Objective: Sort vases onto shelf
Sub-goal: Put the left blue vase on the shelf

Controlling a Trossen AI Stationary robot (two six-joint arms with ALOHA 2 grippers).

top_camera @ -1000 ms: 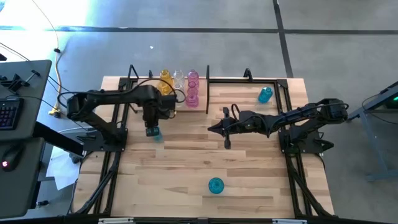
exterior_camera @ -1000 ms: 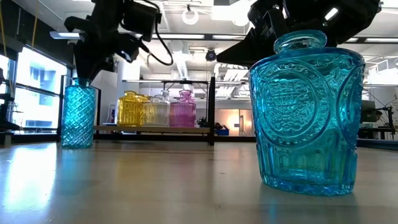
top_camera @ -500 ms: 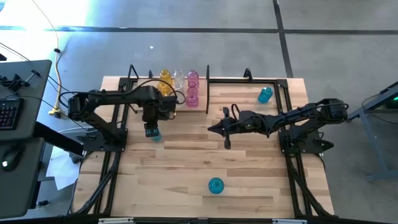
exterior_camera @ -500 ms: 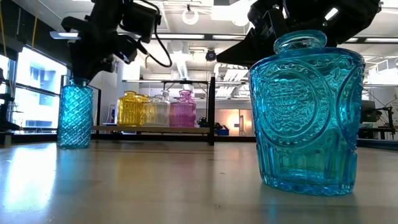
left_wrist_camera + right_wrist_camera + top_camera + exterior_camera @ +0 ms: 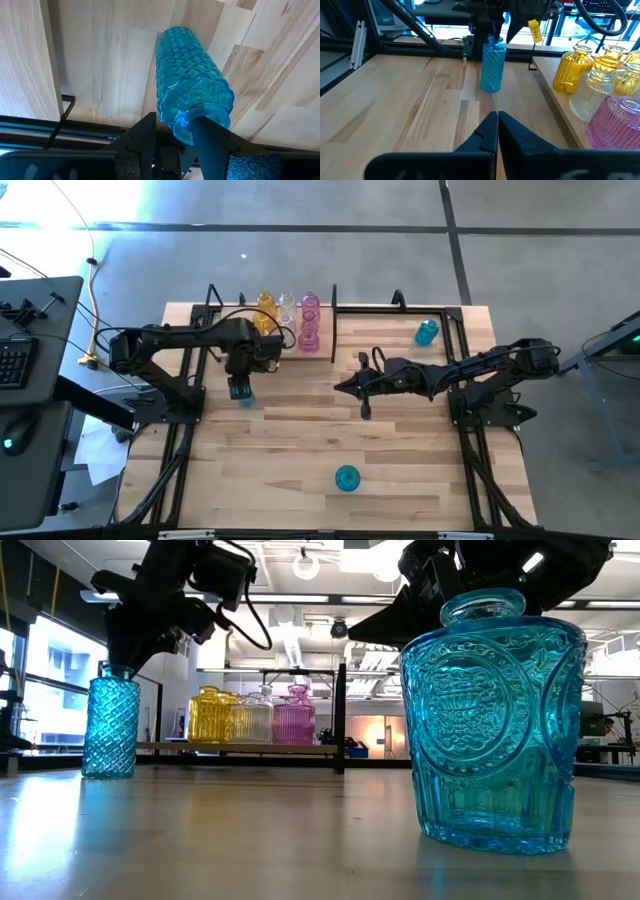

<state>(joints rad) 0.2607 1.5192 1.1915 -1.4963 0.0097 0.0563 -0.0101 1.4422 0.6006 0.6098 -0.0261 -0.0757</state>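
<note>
A tall teal vase (image 5: pixel 246 399) with a diamond pattern stands upright on its base at the table's left (image 5: pixel 110 725). My left gripper (image 5: pixel 240 388) points down over its mouth, open. One finger is outside the rim and the other at the mouth (image 5: pixel 173 118). My right gripper (image 5: pixel 340 387) hangs shut over the table's middle, level, holding nothing (image 5: pixel 497 130). The tall vase also shows ahead of it (image 5: pixel 492 67). Yellow (image 5: pixel 265 305), clear (image 5: pixel 286 304) and pink (image 5: pixel 309 320) vases stand on the shelf (image 5: pixel 240 748) at the far edge. My left gripper comes from above, its fingers pointing down at the tall teal vase's rim (image 5: pixel 182 132). One finger (image 5: pixel 145 135) stands outside the rim and the other (image 5: pixel 212 145) covers the mouth. Whether either finger touches the glass I cannot tell. The vase stands on the table.
A squat teal vase (image 5: pixel 347 478) stands near the front edge and fills the low view (image 5: pixel 495 720). Another teal vase (image 5: pixel 427 332) stands at the far right. Black shelf posts (image 5: pixel 333 305) rise at the far edge. Bare wood lies between the arms.
My left gripper has opened and tipped slightly, its fingers going a little toward the table's left edge. The tall teal vase has slid a short way toward the left edge and stays upright on its base.
</note>
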